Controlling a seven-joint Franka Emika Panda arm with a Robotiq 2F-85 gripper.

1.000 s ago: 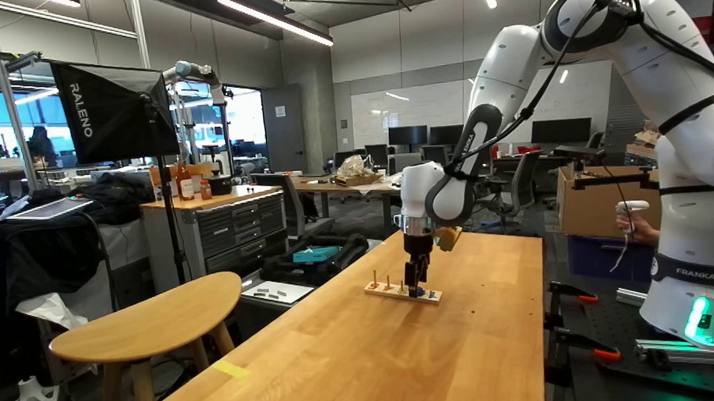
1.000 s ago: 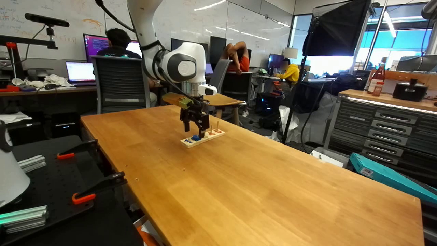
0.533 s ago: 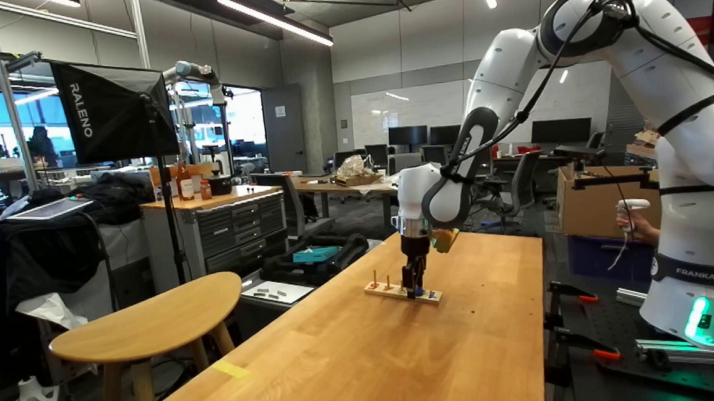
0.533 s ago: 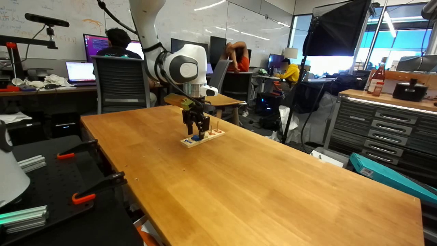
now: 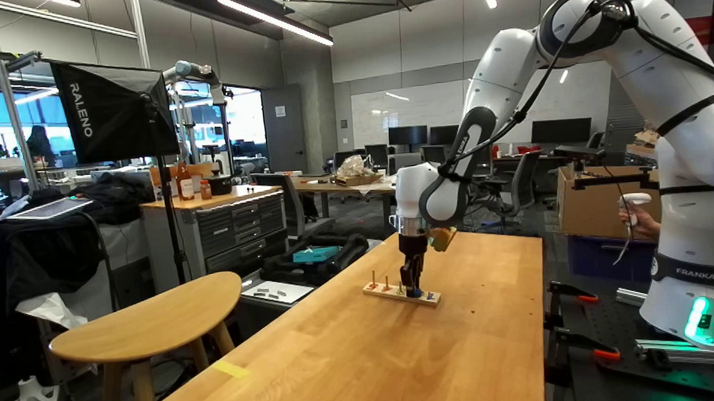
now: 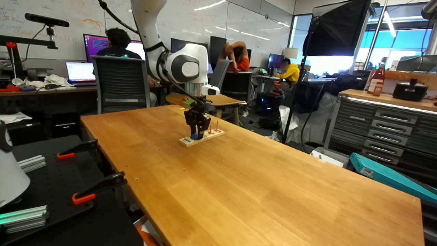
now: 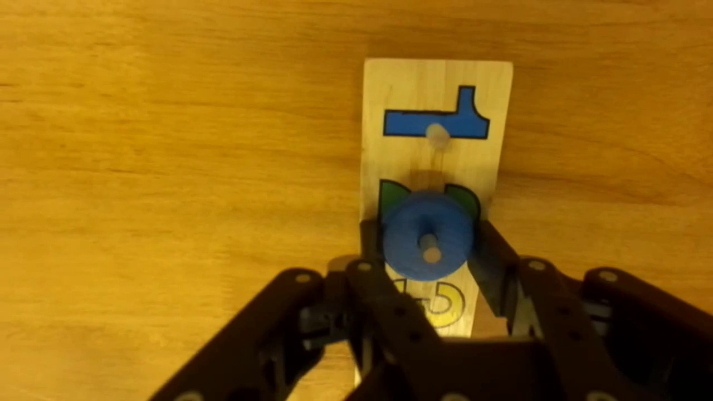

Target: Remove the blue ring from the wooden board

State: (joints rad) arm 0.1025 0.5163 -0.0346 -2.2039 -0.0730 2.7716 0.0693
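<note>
Blue ring (image 7: 404, 239) around a peg (image 7: 431, 252) of the wooden board (image 7: 390, 159)

That arm (image 5: 501, 71) is mostly rounded white, a black cable (image 5: 518, 116) strapped along it, FRANKA EMIKA lettered on its base (image 5: 673, 308). The tool (image 7: 428, 245) is black with pale screws (image 7: 537, 265).

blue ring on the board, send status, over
Tool closed on blue ring from both sides. Ring around its peg, not yet off wooden board. In the way: the peg, poking up through the ring.
</note>
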